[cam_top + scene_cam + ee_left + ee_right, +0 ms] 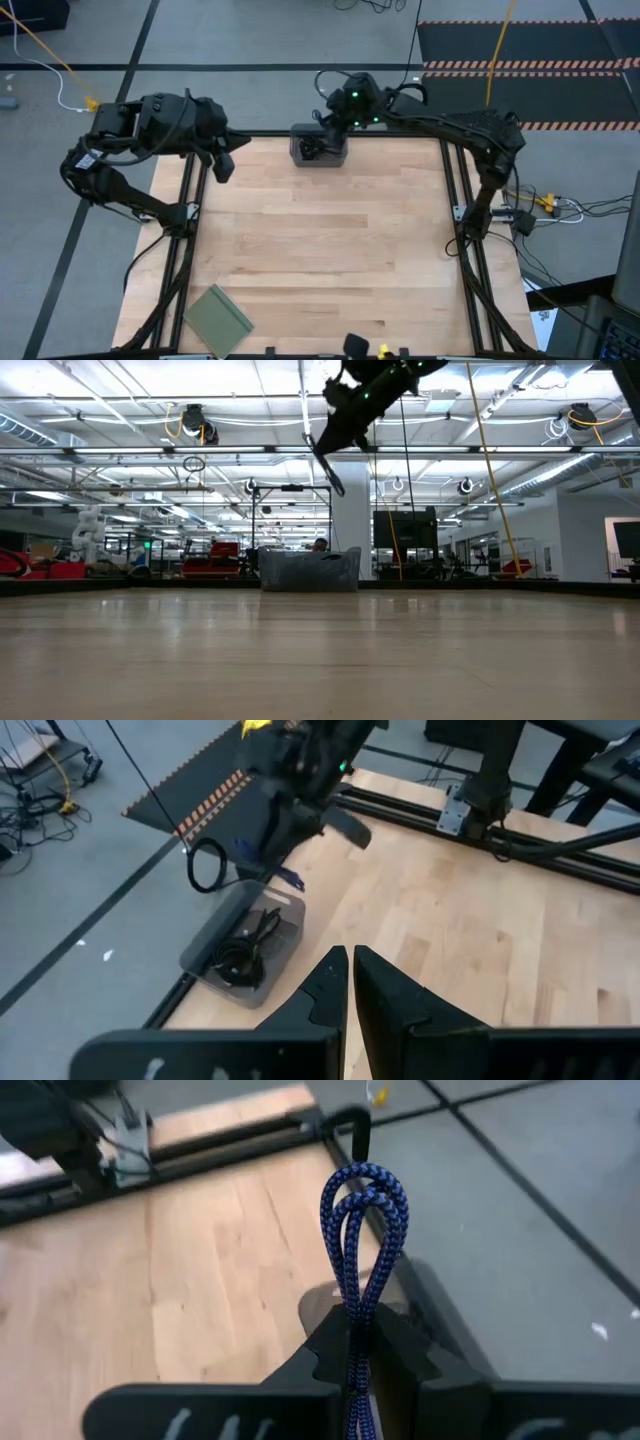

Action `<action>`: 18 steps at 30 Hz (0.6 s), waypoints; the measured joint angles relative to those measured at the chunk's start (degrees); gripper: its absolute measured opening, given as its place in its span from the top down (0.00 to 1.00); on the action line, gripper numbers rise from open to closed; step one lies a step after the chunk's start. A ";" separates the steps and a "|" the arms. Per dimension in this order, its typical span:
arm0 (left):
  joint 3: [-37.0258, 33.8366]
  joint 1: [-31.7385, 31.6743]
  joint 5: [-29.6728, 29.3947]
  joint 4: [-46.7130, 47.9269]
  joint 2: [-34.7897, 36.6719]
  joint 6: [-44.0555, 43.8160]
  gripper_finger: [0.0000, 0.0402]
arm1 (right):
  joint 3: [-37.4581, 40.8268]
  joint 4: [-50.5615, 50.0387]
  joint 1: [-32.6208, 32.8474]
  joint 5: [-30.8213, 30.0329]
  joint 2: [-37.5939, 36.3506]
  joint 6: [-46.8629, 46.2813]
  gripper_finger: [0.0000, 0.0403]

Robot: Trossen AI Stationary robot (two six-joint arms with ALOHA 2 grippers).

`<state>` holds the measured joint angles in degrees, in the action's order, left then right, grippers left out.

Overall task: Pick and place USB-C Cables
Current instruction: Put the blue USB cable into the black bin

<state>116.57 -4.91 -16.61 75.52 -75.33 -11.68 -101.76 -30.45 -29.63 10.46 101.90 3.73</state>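
Braided purple-blue cable [362,1240]; pale smooth wood table [320,250]; translucent plastic tray [215,935].

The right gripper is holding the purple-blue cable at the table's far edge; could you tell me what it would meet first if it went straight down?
Most likely the grey tray: the right gripper, shut on the purple-blue cable, hangs about over it. Two black cables already lie inside. Depth is uncertain.

Wooden table [320,250] — grey tray [318,148], green pad [220,318]

braided purple-blue folded cable [362,1220] | black coiled cables [243,952] in dark grey rectangular tray [206,941] | flat green pad [219,319] | pale wood-grain desk [320,240]
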 joint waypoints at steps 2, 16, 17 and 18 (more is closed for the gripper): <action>-0.05 0.00 0.03 -0.01 -0.27 0.00 0.94 | 0.03 0.17 0.00 0.02 1.34 0.00 0.97; -0.07 0.00 0.03 -0.10 -1.96 0.13 0.94 | 0.03 0.67 -1.95 0.05 7.86 5.56 0.97; -0.07 0.00 0.04 -0.09 -2.01 -0.38 0.94 | 0.31 1.44 -2.05 0.04 8.38 5.83 0.97; -0.07 0.00 0.05 -0.09 -2.09 -0.83 0.94 | 0.63 2.69 -2.10 0.07 8.91 6.21 0.97</action>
<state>116.51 -4.91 -16.56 75.43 -77.42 -12.51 -101.13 -27.76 -31.73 10.53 110.80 9.94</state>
